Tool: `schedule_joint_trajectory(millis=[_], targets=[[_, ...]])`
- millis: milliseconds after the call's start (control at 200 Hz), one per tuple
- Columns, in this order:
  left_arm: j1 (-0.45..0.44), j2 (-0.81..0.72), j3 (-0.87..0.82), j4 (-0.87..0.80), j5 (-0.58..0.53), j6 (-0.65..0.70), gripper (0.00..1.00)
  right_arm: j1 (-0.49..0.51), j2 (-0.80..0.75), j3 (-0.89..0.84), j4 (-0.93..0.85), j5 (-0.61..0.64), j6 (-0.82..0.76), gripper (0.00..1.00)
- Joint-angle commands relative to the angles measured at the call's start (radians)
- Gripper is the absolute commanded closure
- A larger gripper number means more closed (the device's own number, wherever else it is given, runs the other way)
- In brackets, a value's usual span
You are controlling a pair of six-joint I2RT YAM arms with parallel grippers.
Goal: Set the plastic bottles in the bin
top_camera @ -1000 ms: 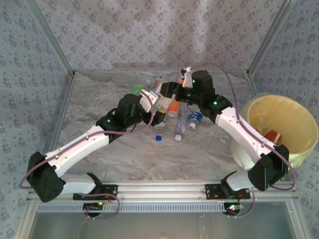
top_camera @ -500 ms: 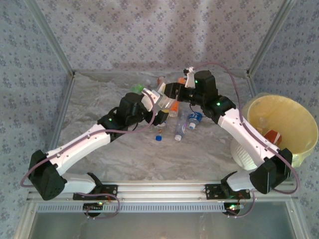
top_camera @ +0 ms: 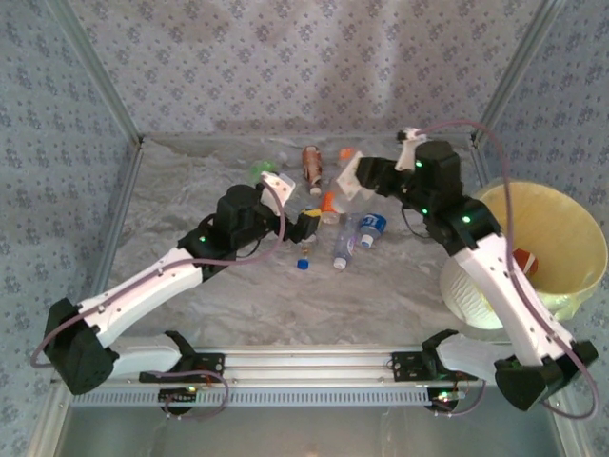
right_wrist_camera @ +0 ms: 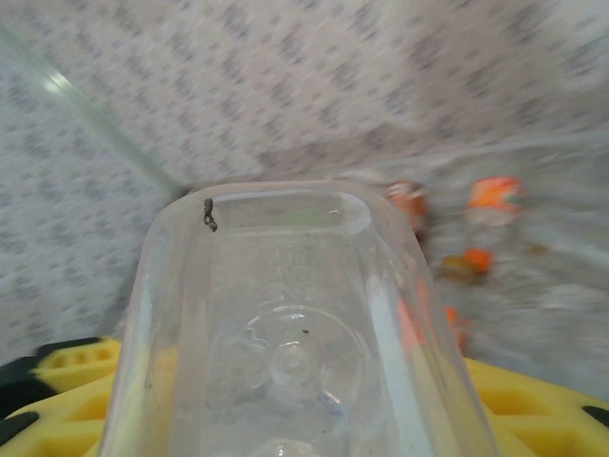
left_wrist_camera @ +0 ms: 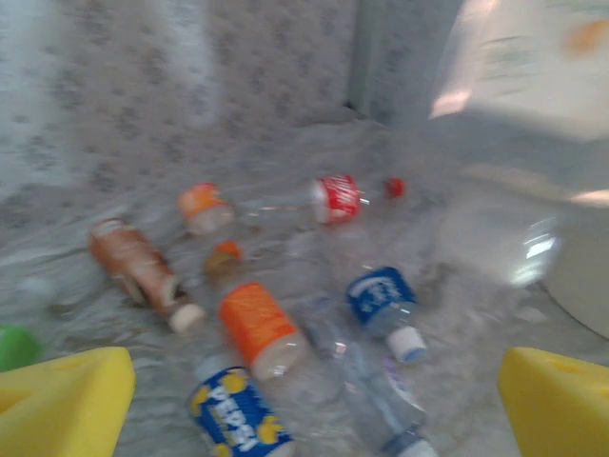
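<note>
Right gripper point(top_camera: 354, 177) rightward; bottle point(right_wrist_camera: 295, 324) half-seen

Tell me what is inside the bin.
In the bin, lined with pale yellow plastic, one red-labelled bottle lies near the middle. The right arm crosses the bin's near-left part and covers whatever lies below it.
</note>
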State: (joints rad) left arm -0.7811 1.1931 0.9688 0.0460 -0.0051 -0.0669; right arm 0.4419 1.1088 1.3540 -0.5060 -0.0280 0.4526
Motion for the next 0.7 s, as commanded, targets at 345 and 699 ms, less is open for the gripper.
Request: schedule_joint_trajectory(millis=[345, 699], targets=[[0.138, -0.038, -0.089, 0.051, -0.258, -0.205, 0.02, -0.041, -0.241, 0.138, -0.221, 0.492, -0.318, 0.59], [0.149, -0.006, -0.087, 0.034, -0.261, -0.242, 0.02, -0.076, -0.338, 0.151, -0.133, 0.89, -0.541, 0.59]])
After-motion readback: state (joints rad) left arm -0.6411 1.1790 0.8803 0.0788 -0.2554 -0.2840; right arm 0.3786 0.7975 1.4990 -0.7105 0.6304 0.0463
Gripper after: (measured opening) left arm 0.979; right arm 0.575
